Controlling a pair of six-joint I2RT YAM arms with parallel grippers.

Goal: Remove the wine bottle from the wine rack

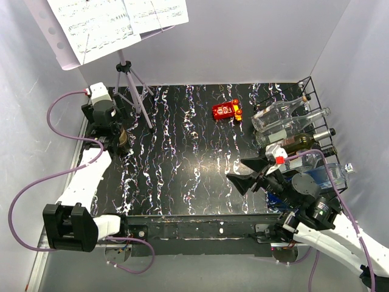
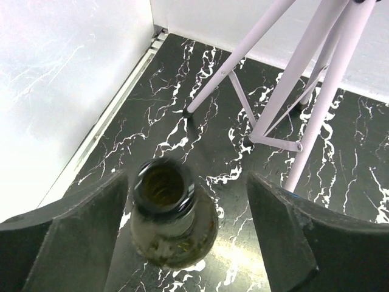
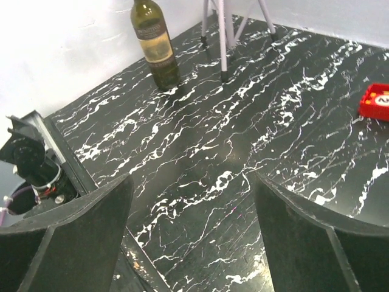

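The wine bottle (image 3: 155, 42) stands upright on the tabletop (image 1: 182, 152), well apart from the wine rack (image 1: 316, 97). The left gripper (image 2: 187, 179) hangs over its mouth, fingers (image 2: 79, 237) spread either side of the neck and clear of the glass. The right gripper (image 3: 193, 182), near the rack, gapes wide and holds nothing. Being glass, the bottle is probably heavy, rigid, slick and breakable. The neck just under the lip looks the surest hold.

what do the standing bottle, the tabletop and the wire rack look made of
The wine bottle: dark olive-green glass, glossy, with a cream paper-looking label. The tabletop: glossy black with white veins, marble-look; real stone or printed laminate, I cannot tell. The wine rack: thin black wire, likely coated metal.
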